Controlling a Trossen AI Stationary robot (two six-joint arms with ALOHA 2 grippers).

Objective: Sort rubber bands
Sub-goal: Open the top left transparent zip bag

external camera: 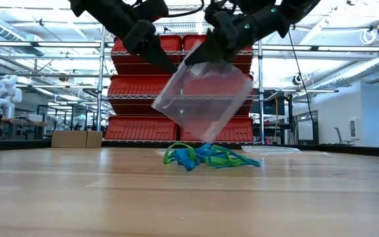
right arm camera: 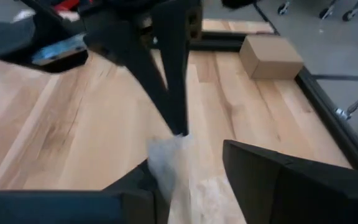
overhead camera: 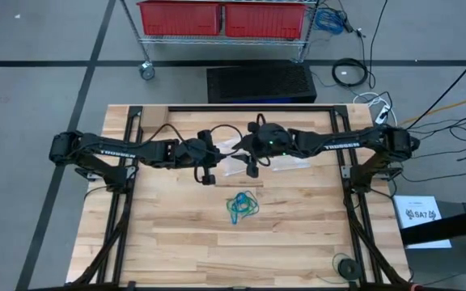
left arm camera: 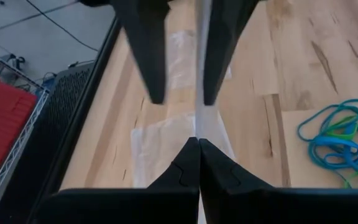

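The rubber bands [overhead camera: 242, 206] lie as a small green, teal and blue tangle on the wooden table [overhead camera: 176, 242]; they also show in the low view [external camera: 206, 157] and the left wrist view [left arm camera: 337, 140]. A clear plastic bag [external camera: 206, 102] hangs tilted above them between both grippers. My left gripper [overhead camera: 207, 176] [external camera: 175, 68] is shut on the bag. My right gripper [overhead camera: 252, 168] [right arm camera: 187, 155] is open, with a finger on either side of the bag's top edge. My left gripper pinches the clear bag's upper edge [left arm camera: 199, 124] between its two shut fingers, slanting down from the table's left. The bag is lifted clear of the table and hangs tilted below the fingertips. My right gripper has one finger [right arm camera: 143, 180] against the bag's upper part [right arm camera: 166, 165], while the other finger [right arm camera: 260, 174] stands apart from it. Whether a finger is inside the bag, I cannot tell.
More clear flat bags [overhead camera: 285, 164] [left arm camera: 166, 134] lie on the table behind the grippers. A cardboard box [right arm camera: 271, 56] sits by the black table frame. A small black round object [overhead camera: 346, 265] rests near the right near corner. Bare wood surrounds the bands.
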